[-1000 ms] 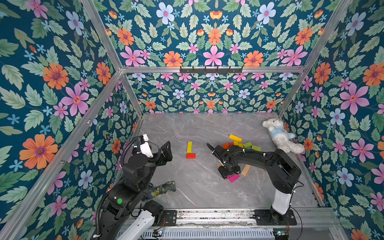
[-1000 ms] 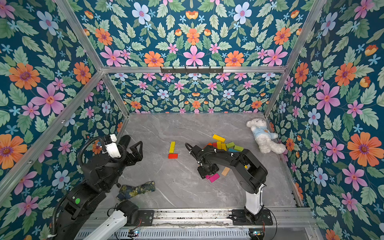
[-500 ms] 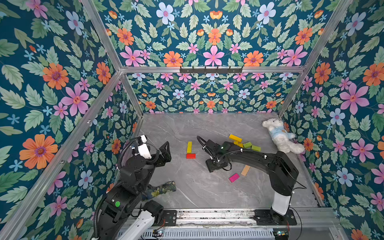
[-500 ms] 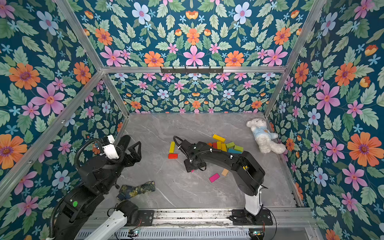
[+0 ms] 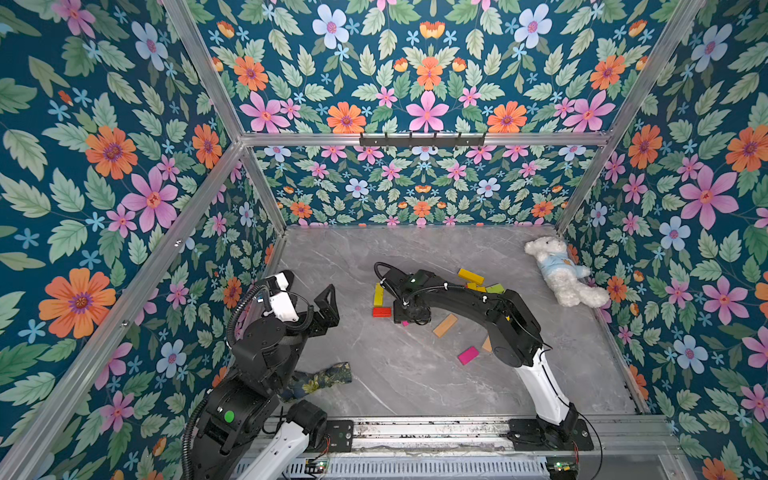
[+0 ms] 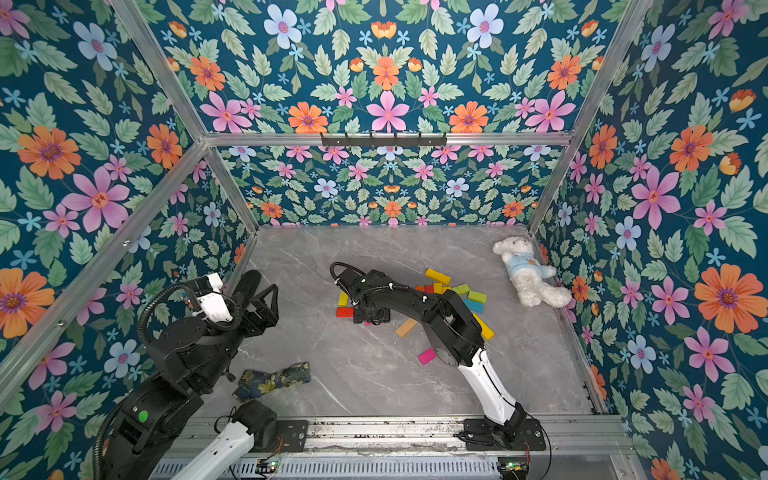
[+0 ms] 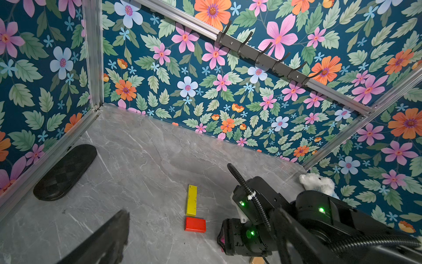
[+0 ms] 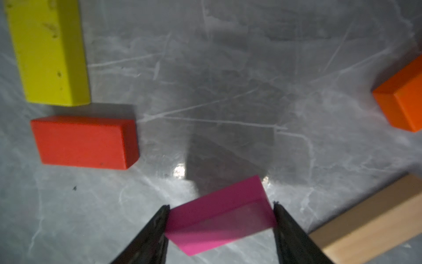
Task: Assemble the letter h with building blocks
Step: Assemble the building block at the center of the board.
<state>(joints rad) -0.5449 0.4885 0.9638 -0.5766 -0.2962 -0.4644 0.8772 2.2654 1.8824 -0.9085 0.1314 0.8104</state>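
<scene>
Grips tilted pink block (image 8: 219,214) in right gripper (image 8: 221,205), near red block (image 8: 84,141) lying across yellow block's (image 8: 49,50) end. Holds left gripper (image 5: 326,301) released, jaws wide, above table (image 5: 415,382).

desk (image 5: 415,386) grey marble | centre: yellow block (image 5: 378,294) just beside red block (image 5: 382,312) | right of centre: plain wood block (image 5: 445,325), loose pink block (image 5: 468,355), block pile (image 6: 465,291) | upper right: white bear (image 5: 561,272) | lower left: patterned cloth (image 5: 322,376)

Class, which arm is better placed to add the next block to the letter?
Right. The right gripper, jaws on a pink block, is close to the red block and yellow block; the left gripper, jaws open, is far off.
</scene>
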